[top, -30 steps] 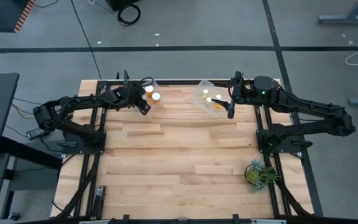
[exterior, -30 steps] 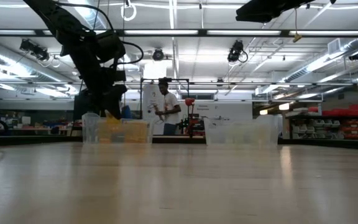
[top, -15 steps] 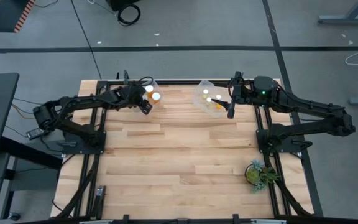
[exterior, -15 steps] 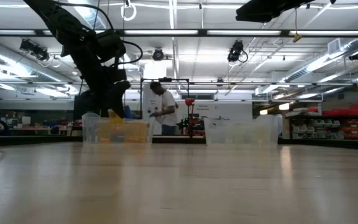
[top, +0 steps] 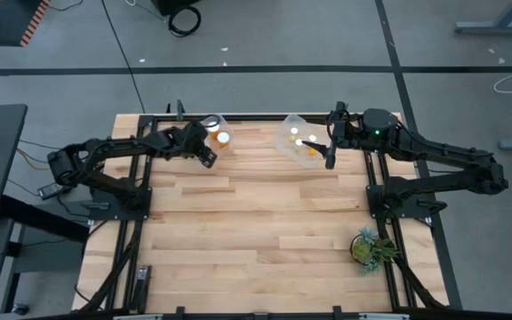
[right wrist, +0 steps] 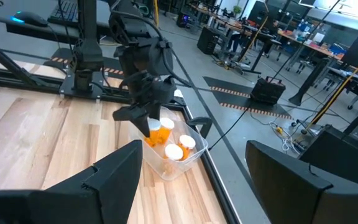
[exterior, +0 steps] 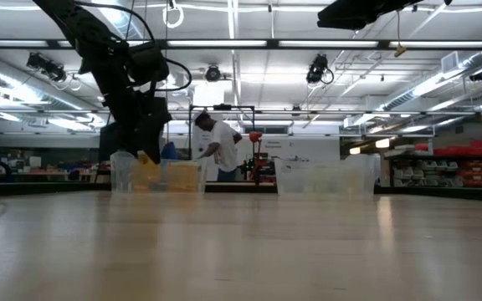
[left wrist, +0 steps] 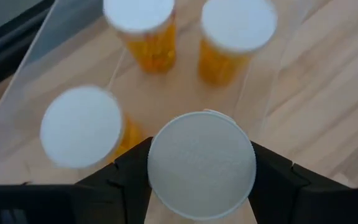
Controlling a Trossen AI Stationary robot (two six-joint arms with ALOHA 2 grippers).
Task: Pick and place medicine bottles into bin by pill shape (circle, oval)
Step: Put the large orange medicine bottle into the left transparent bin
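Observation:
My left gripper is shut on an amber medicine bottle with a white cap, over the near part of the clear left bin at the table's far edge. Three more white-capped bottles stand in that bin; the bin also shows in the low view. My right gripper is open and empty, hanging beside the clear right bin, which holds other bottles. The right wrist view shows the left arm and the left bin farther off. My left gripper pinches the bottle between its two fingers, one on each side of its white cap's rim. The fingers come from above, pointing down. The bottle stands upright in the hold, cap up; whether its bottom touches the bin floor is hidden.
A green plant stands at the table's near right corner. The wooden table top lies bare between the bins and the near edge. A person moves in the room behind the table.
My left gripper has shifted a little toward the table's near edge over the left bin, still shut on the bottle. The person in the room behind has walked to the left.

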